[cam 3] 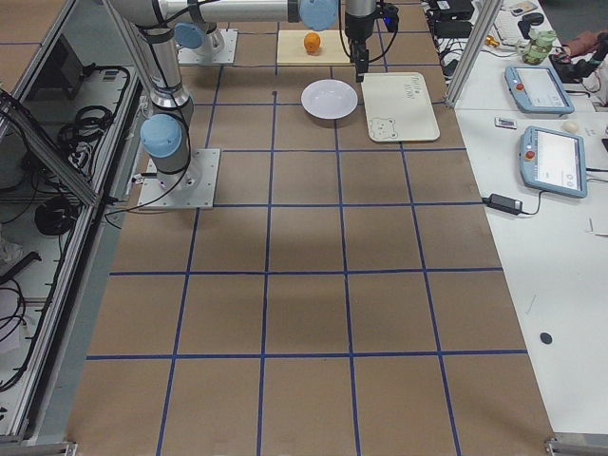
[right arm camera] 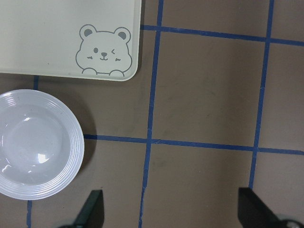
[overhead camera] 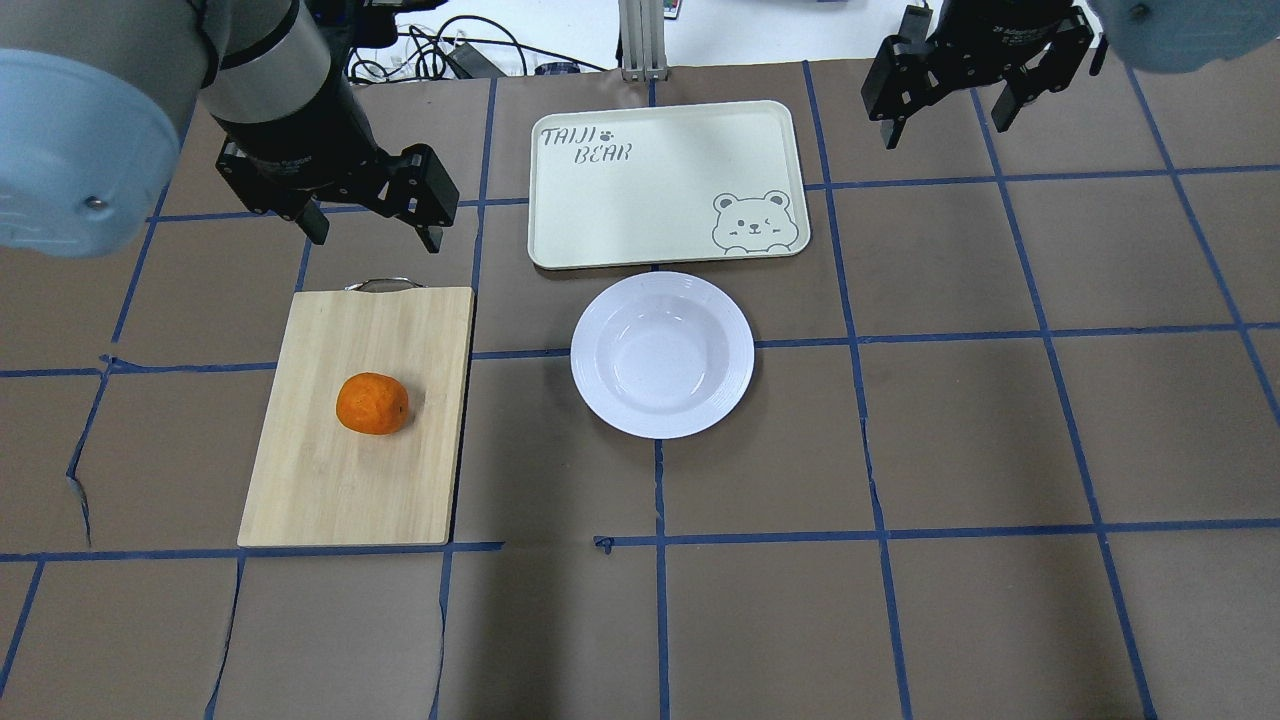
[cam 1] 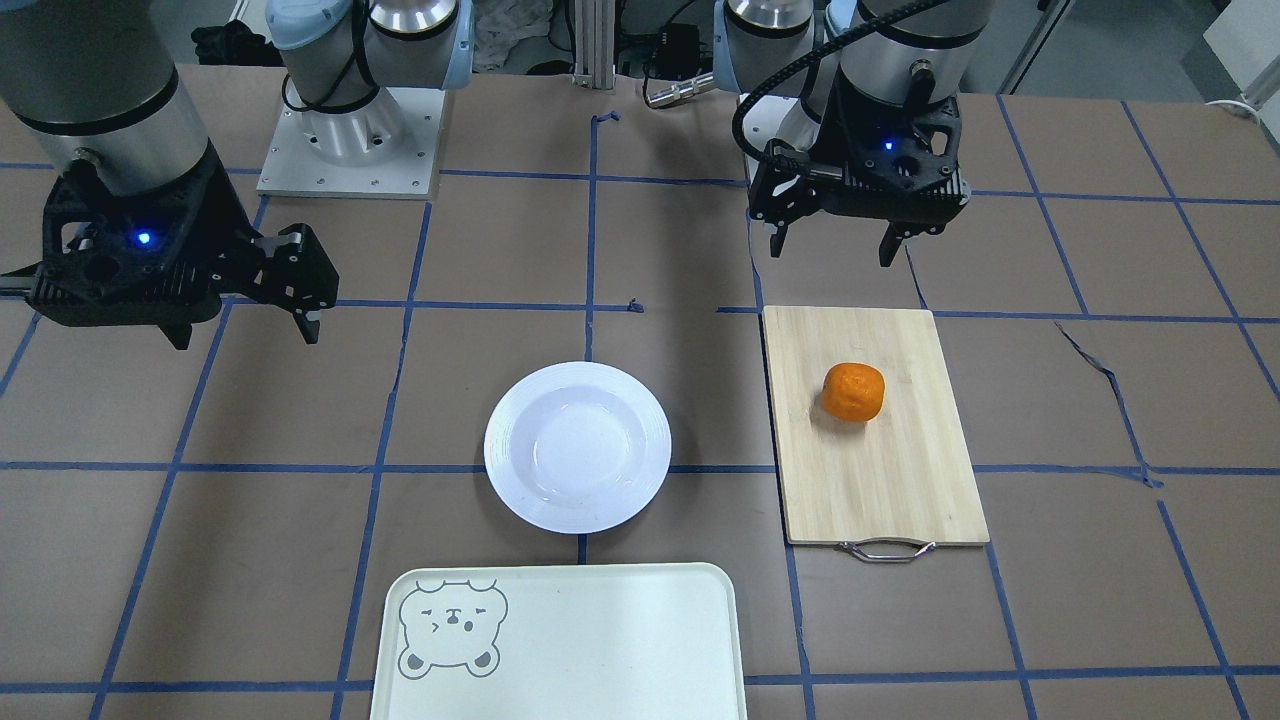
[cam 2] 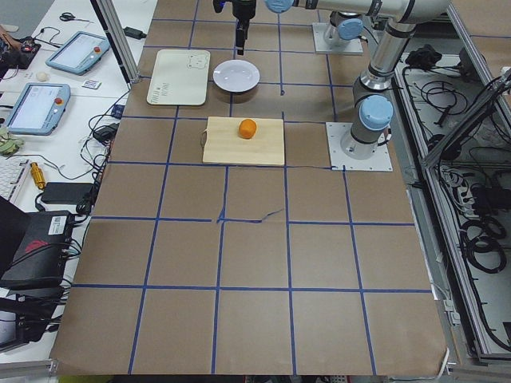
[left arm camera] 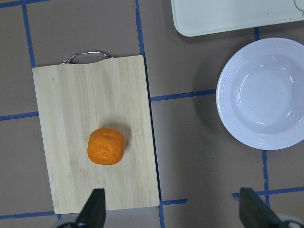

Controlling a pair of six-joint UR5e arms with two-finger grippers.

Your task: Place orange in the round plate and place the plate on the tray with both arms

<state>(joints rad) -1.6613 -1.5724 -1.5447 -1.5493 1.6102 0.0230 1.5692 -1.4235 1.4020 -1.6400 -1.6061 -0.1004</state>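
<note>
The orange lies on a bamboo cutting board, seen from above in the left wrist view. An empty white round plate sits at the table's middle. Just beyond it on the operators' side lies the cream tray with its bear drawing. My left gripper hangs open above the table level with the board's middle, holding nothing. High over the table's right side my right gripper is open and empty, off to the side of the tray.
The bamboo cutting board with a metal handle lies on my left side. Brown table covering with blue tape lines runs all around. Both arm bases stand at the table's robot edge.
</note>
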